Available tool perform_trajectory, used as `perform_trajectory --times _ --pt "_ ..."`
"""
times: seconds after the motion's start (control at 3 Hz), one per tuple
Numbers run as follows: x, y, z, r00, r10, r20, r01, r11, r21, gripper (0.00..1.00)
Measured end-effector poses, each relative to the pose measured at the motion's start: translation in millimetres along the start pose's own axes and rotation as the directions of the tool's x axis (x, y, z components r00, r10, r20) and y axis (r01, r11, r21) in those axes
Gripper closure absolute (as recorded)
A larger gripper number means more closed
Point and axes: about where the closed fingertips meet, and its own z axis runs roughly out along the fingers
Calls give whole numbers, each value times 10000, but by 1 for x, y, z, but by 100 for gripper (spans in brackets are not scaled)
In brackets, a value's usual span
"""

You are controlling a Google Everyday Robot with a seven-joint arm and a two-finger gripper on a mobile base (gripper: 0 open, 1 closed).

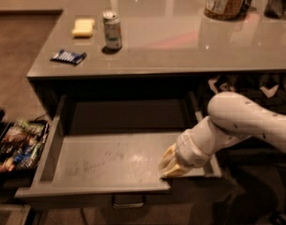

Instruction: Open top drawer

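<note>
The top drawer (100, 165) stands pulled far out below the grey counter, showing its pale grey scuffed inner floor. Its small metal pull (128, 201) shows at the centre of the front panel, at the bottom of the view. My gripper (169, 165) is at the end of the white arm that comes in from the right. It sits low inside the drawer's right front corner, just behind the front panel. Its cream-coloured fingers point down and to the left.
On the counter (189, 46) are a soda can (112, 29), a yellow sponge (83, 27), a blue snack packet (68, 56) and a jar (225, 0) at the back right. A tray of snack packets (18, 144) stands left of the drawer.
</note>
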Motion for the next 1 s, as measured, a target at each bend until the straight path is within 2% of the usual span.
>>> perform_trajectory --times 0.33,0.67,1.0 --pt "0 0 0 10000 -1 0 1 10000 1 100" --pt "-4 -8 4 9983 -507 -273 526 9957 760 100" --pt "-7 -27 4 9983 -527 -247 558 9868 1522 100"
